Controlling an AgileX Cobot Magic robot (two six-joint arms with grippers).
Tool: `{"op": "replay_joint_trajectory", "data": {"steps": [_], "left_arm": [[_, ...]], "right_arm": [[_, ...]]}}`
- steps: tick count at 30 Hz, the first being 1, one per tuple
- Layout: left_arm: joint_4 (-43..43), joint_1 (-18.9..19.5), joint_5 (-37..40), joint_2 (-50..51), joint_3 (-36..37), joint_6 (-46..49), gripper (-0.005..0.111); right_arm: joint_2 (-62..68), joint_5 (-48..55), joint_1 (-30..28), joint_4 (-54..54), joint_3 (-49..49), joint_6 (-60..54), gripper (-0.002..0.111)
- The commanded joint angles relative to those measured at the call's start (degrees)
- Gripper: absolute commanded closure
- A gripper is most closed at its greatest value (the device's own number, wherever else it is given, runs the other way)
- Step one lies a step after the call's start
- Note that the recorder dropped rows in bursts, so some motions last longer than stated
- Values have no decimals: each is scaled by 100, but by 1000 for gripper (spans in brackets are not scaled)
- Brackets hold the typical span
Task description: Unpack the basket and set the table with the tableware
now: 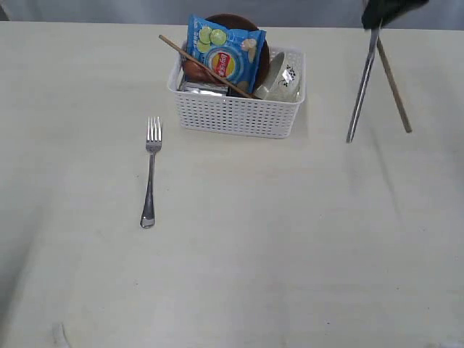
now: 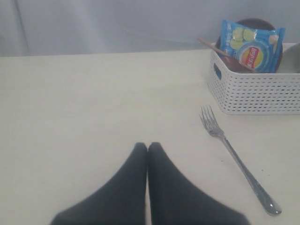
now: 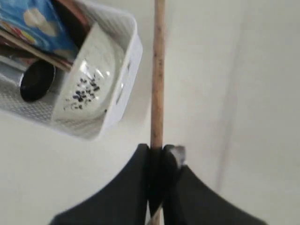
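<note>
Hanging over the table (image 1: 290, 239) well right of the basket (image 1: 239, 116), the right gripper (image 3: 158, 152) was clamped on a chopstick (image 3: 158, 70). A knife (image 1: 360, 90) slanted down from the same jaws, though the grip on it was hard to make out. Both tips pointed down toward the tabletop. The left gripper (image 2: 148, 146) was closed with nothing in it, well above the table and away from the fork (image 1: 150, 174), which lay flat left of the basket. Inside the basket sat a bowl (image 3: 89, 84) tipped on its side, a mug (image 3: 33, 82), a plate (image 1: 225, 19), a blue bag (image 1: 226, 54) and a second chopstick (image 1: 196, 61) leaning across the rim.
</note>
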Motion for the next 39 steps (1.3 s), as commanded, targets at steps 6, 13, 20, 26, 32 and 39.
{"op": "replay_joint_trajectory", "data": {"steps": [6, 13, 20, 26, 32, 39], "left_arm": [[47, -29, -61, -15, 18, -24, 107], [47, -29, -61, -15, 18, -24, 107], [47, -29, -61, -15, 18, -24, 107], [47, -29, -61, -15, 18, -24, 107], [47, -29, -61, -15, 18, -24, 107], [47, -29, -61, -15, 18, -24, 107]], "right_arm": [[785, -633, -635, 1120, 1696, -1045, 109], [1457, -932, -635, 1797, 2010, -1757, 109], [1584, -1618, -635, 1775, 2010, -1761, 108], [1584, -1902, -635, 1802, 2010, -1761, 104], [1584, -1788, -635, 1864, 1820, -1761, 61], [1433, -1140, -635, 1999, 1569, -1761, 64]]}}
